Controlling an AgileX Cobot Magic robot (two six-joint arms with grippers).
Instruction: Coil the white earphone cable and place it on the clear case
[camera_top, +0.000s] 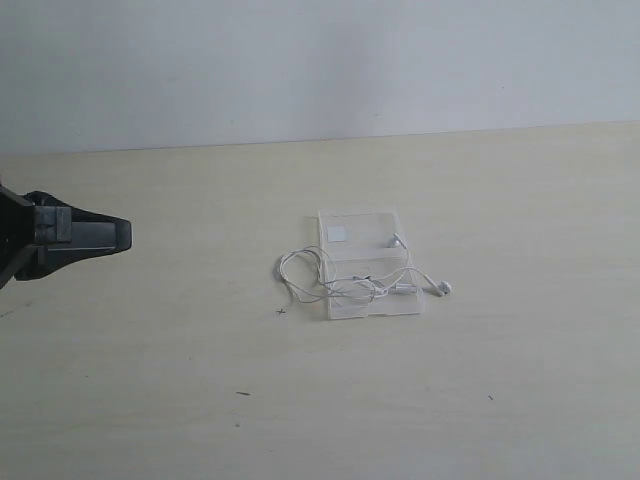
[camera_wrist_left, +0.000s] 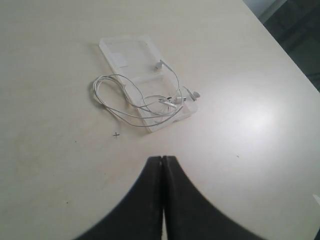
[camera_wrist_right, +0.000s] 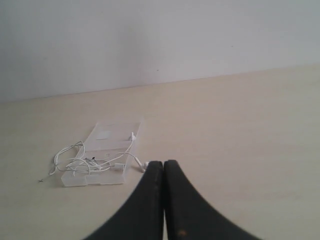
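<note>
Left end effector (camera_top: 122, 235) is noted at the left edge of the exterior view, well apart from the work and apparently held clear of the counter (camera_top: 200, 400). Its jaws are pressed together with nothing between them, so no grasp is judged to be in hand. Further right, loose loops of the white earphone cable (camera_top: 340, 282) are seen spilling off the left side of the clear case (camera_top: 365, 226) onto the counter, probably because so thin and springy a wire will not keep a tight coil unaided. The case is laid open and flat, both halves down, which offers a broad level surface for the wire. A small white sticker (camera_top: 338, 232) is marked on the far half. Most of the tangle is draped across the near half. One earbud (camera_top: 445, 288) is found on the counter just beside the case's right edge, and the other earbud (camera_top: 396, 239) on the far half. Placement is therefore judged only partly tidy. Right end effector (camera_wrist_right: 163, 164) is not caught in the exterior view. In its own wrist view it is seen clenched and empty, held back from the case with a plain wall (camera_wrist_right: 160, 40) behind.
</note>
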